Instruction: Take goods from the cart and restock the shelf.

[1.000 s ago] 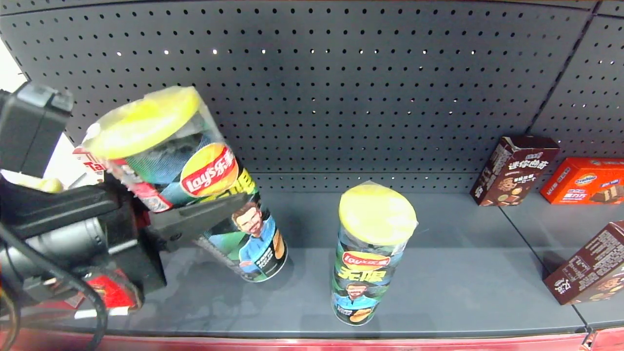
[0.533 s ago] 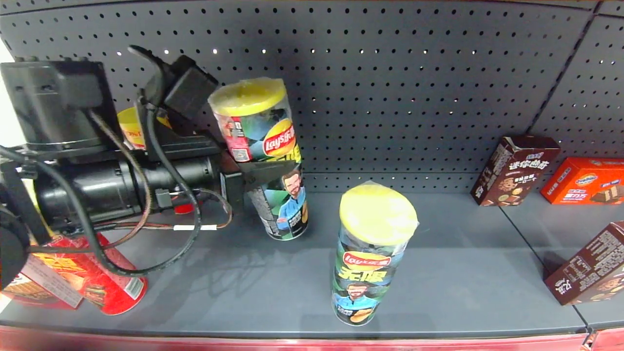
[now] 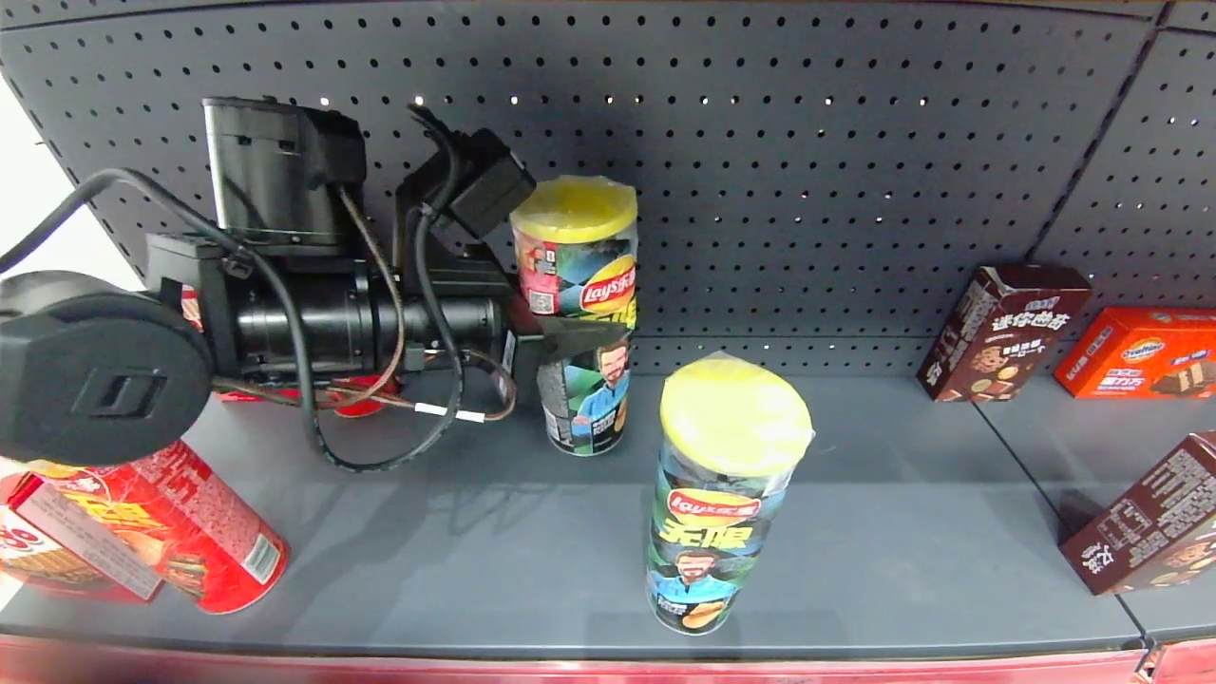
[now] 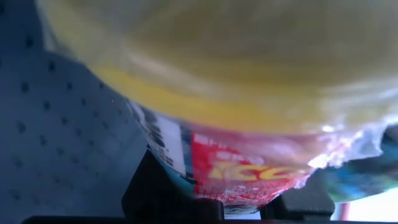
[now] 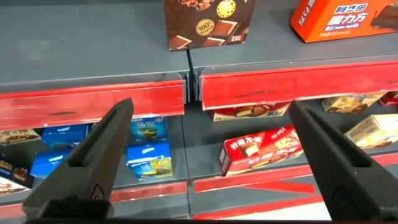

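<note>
- The left gripper reaches across the left half of the shelf. Its fingers are closed on the middle of a chip can with a yellow lid.
- The chip can is held upright near the back edge of the shelf, close to the perforated back panel. Whether its base rests on the shelf or hangs just above it cannot be told.
- A second chip can of the same kind stands upright by the front edge, apart from the gripped one and free of either gripper. It counts as already stocked.
- A red can stands upright at the front left corner of the shelf.
- A brown box and an orange box sit along the back edge at the right. Another brown box is nearer the front right corner.
- The right gripper hangs before the lower shelves. Its fingers are spread wide with nothing between them.
- Progress, as a judgement: one can is placed and another is still being carried to its spot.
- Remaining, as a judgement: set the base down, open the left fingers and draw the arm clear without knocking the can over. How many goods remain in the cart cannot be judged.
</note>
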Available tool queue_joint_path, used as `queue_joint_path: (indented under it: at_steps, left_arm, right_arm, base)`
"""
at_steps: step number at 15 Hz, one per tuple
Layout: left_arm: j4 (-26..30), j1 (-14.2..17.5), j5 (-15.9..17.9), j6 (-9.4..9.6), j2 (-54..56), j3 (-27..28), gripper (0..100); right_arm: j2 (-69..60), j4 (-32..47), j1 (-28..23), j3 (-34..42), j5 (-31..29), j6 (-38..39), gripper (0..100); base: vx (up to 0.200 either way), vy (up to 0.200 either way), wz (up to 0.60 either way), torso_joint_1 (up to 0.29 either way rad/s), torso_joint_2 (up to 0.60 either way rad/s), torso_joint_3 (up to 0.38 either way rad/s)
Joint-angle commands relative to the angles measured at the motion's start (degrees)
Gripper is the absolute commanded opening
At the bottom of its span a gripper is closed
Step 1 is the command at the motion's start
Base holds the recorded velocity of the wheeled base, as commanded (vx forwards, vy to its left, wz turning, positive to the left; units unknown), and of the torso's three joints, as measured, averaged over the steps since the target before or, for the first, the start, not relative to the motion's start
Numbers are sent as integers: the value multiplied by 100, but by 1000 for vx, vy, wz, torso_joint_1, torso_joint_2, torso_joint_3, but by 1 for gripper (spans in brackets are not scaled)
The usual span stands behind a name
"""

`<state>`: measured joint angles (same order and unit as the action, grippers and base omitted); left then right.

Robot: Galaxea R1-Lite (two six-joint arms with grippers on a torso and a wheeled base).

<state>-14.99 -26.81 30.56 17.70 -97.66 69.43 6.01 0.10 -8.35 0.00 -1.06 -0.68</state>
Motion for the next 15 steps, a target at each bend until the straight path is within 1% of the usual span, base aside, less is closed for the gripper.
queue_joint_path:
  at_steps: [1,2,3,7,8,11,12,13,15]
  left_arm:
    - [14,18,73,120,-359,194,0]
    - [14,18,354,260,-588,396,0]
    - [14,-9,415,251,-711,519,0]
    - [14,-53,495,251,-1097,889,0]
    - [23,-53,521,225,-1203,1003,0]
    - [23,-53,530,225,-1449,1310,0]
    - [23,-53,530,225,-1449,1310,0]
    - [32,-26,530,216,-1616,1521,0]
    - [32,-18,530,190,-1730,1644,0]
  right_arm:
    - [23,-1,0,0,1,-2,100]
    - [23,-1,0,0,1,-2,100]
    - [23,-1,0,0,1,-2,100]
    - [23,-1,-9,0,1,-2,100]
    - [23,-1,-9,0,1,-2,100]
    - [23,-1,-9,0,1,-2,100]
    - [23,-1,-9,0,1,-2,100]
    - [23,-1,0,0,1,-2,100]
    - [23,-1,0,0,1,-2,100]
  base:
    - [0,0,0,0,0,0]
    - [0,0,0,0,0,0]
    - [0,0,0,0,0,0]
    - [0,0,0,0,0,0]
    - [0,0,0,0,0,0]
    - [0,0,0,0,0,0]
    - [0,0,0,0,0,0]
    - [0,0,0,0,0,0]
    - [0,0,0,0,0,0]
